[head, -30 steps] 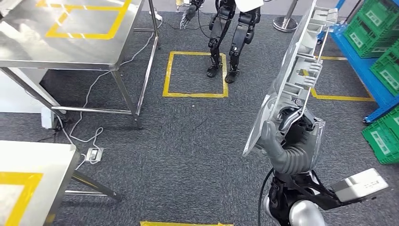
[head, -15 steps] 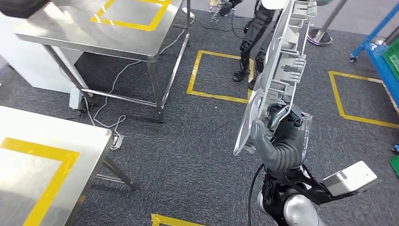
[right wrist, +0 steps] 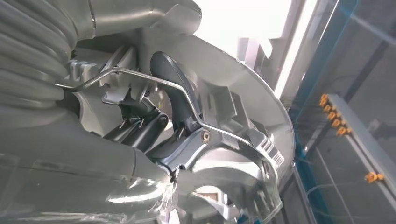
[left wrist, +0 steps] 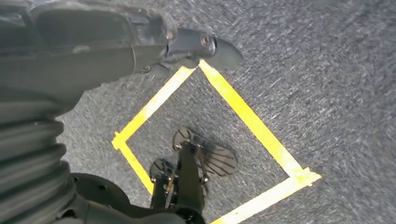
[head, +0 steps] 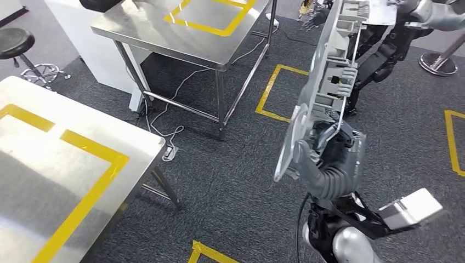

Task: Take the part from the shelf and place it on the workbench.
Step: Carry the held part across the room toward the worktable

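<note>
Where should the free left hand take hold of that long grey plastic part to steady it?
Probably at the upper ribbed section of the long grey plastic part, coming from its left face: it stands nearly upright, the right hand grips only its bottom end, and the ribs offer edges to hold. The left hand hangs over the carpet.

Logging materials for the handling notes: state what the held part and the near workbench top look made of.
Part: looks like light grey moulded plastic, matt, with ribs and clips, plus a thin bent metal wire; the right hand grips its lower end.
Workbench top: probably brushed stainless steel, given its soft glare, with yellow tape lines.
</note>
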Tool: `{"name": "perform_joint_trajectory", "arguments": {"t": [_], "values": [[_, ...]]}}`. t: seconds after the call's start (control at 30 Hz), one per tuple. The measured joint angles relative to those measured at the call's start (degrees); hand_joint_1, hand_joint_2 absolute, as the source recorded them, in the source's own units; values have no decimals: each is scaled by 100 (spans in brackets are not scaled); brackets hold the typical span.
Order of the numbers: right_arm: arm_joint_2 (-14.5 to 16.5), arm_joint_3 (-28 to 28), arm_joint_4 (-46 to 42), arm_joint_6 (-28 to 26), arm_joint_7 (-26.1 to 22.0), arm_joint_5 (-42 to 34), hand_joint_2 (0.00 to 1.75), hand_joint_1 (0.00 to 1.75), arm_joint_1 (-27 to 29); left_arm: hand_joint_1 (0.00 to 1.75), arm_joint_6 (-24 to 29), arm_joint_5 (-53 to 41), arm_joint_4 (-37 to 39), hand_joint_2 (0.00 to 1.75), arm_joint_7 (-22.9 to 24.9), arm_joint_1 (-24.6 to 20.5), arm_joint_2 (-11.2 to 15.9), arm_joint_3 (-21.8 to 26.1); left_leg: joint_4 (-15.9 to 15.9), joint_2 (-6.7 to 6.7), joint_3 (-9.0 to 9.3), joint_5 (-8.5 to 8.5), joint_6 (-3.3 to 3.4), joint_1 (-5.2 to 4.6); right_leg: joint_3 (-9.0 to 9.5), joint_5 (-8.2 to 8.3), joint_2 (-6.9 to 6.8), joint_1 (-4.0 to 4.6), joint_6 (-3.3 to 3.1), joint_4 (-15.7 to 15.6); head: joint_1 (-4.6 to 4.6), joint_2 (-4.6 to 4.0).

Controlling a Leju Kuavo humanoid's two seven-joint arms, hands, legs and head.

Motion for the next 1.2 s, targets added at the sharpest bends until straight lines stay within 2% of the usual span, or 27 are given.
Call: {"name": "perform_joint_trajectory", "arguments": {"t": [0.03,0.07,0.1,0.13,0.17,0.2,0.23,0.3,0.33,0.4,0.47,0.53,0.57,0.6,0.63,0.67,0.7,0.77,0.83,0.9,0.93,0.97,1.03,1.1,1.13,1.17,1.2], "values": [[3,1,-1,-1,2,4,175,154,1,0,1,-9,1,175,-1,-4,-4,0,351,113,-167,-187,-27,18,3,3,-75,5,-11,-8,-37,0],[4,3,1,-1,3,5,175,154,3,0,1,-18,1,175,-4,-8,-9,0,685,135,-319,-326,-53,43,3,1,-157,5,-14,-6,-65,0],[5,8,5,1,4,5,175,154,8,0,4,-30,1,175,-8,-6,-13,0,884,139,-402,-375,-76,65,3,-5,-239,4,-9,-4,-98,0],[5,13,8,2,4,5,175,154,12,0,8,-45,1,175,-12,-4,-13,0,899,148,-387,-328,-97,82,5,-13,-319,2,2,-1,-130,0],[7,18,11,4,3,5,175,154,15,0,13,-61,2,175,-12,-2,-10,0,691,184,-254,-188,-115,97,9,-24,-392,-2,19,5,-160,0],[8,21,13,7,0,7,175,154,15,0,19,-74,2,175,-9,-2,-4,0,331,292,-38,-12,-128,104,15,-41,-458,-4,46,19,-186,0],[9,22,12,9,-4,8,175,154,15,0,23,-84,3,175,-4,-6,1,0,-21,474,167,103,-124,81,17,-64,-514,8,82,36,-210,0],[10,28,11,14,-11,9,175,154,10,0,31,-93,3,175,9,-10,5,0,-449,721,389,194,-45,38,28,-105,-609,41,148,72,-211,0],[11,33,10,16,-14,9,175,154,9,0,32,-95,3,175,14,-10,5,0,-485,735,389,174,10,13,33,-116,-654,56,167,75,-202,0],[14,46,10,19,-16,10,175,154,9,0,35,-95,3,175,23,-7,6,0,-503,578,375,188,100,17,53,-155,-711,40,205,77,-169,0],[17,54,10,17,-21,9,175,154,20,0,48,-97,3,175,35,-14,7,0,-516,411,378,204,163,29,-20,-363,-510,8,247,308,-136,0],[18,66,11,17,-46,4,175,154,49,0,78,-99,3,175,49,-34,11,0,-518,235,380,216,214,22,-308,-749,-217,-4,252,1005,-82,0],[18,73,12,17,-60,-1,175,154,70,0,93,-98,3,175,54,-44,14,0,-517,139,381,222,236,10,-489,-910,-152,-2,241,1405,-54,0],[18,79,13,17,-72,-7,175,154,92,0,105,-94,3,175,59,-49,17,0,-517,39,382,226,251,-6,-626,-982,-125,1,224,1686,-31,0],[17,85,14,17,-77,-15,175,154,109,0,111,-88,4,175,62,-47,20,0,-516,-65,387,231,262,-21,-679,-931,-109,5,195,1760,-7,0],[17,89,14,17,-78,-21,175,154,118,0,111,-82,4,175,64,-43,21,0,-516,-168,394,235,269,-35,-636,-768,-85,14,157,1609,16,0],[17,92,14,17,-79,-26,175,154,117,0,108,-75,5,175,64,-39,22,0,-515,-265,404,239,273,-45,-511,-527,-20,28,109,1275,39,0],[17,96,13,26,-81,-29,175,154,106,0,87,-64,5,175,54,-41,16,1,-513,-430,405,254,263,-52,-237,-144,233,46,24,570,57,0],[17,101,14,41,-83,-35,175,154,92,0,60,-59,5,175,43,-38,9,2,-513,-555,361,289,213,-28,-115,-62,366,59,-11,253,67,0],[20,110,15,50,-84,-43,175,154,79,0,48,-62,5,175,41,-14,7,2,-527,-634,317,328,145,-8,-77,-54,260,59,-13,140,86,0],[26,113,17,51,-84,-45,175,154,76,0,46,-66,5,175,42,2,6,1,-511,-512,296,310,118,-23,-51,-31,198,51,-13,76,77,0],[33,114,20,51,-88,-46,175,154,74,0,47,-69,5,175,44,10,7,1,-428,-328,249,237,91,-37,-24,-1,134,45,-14,14,52,0],[44,110,37,50,-99,-44,175,154,75,0,46,-75,6,175,52,5,8,0,49,68,20,-70,28,-34,11,37,-4,47,-19,-56,-15,0],[43,109,62,44,-108,-44,175,154,94,0,43,-80,5,175,63,-7,5,0,679,136,-273,-336,-44,25,10,35,-161,49,-18,-53,-76,0],[42,111,75,40,-108,-45,175,154,108,0,41,-82,5,175,68,-5,5,0,806,138,-324,-339,-73,51,10,28,-241,46,-10,-47,-107,0],[42,113,85,37,-108,-46,175,154,119,0,40,-84,6,175,69,-2,7,0,731,155,-270,-245,-100,74,10,18,-321,39,4,-41,-139,0],[42,115,93,35,-108,-46,175,154,124,0,40,-85,6,175,69,0,12,0,455,208,-108,-79,-121,89,13,4,-392,31,25,-29,-164,0]]}}
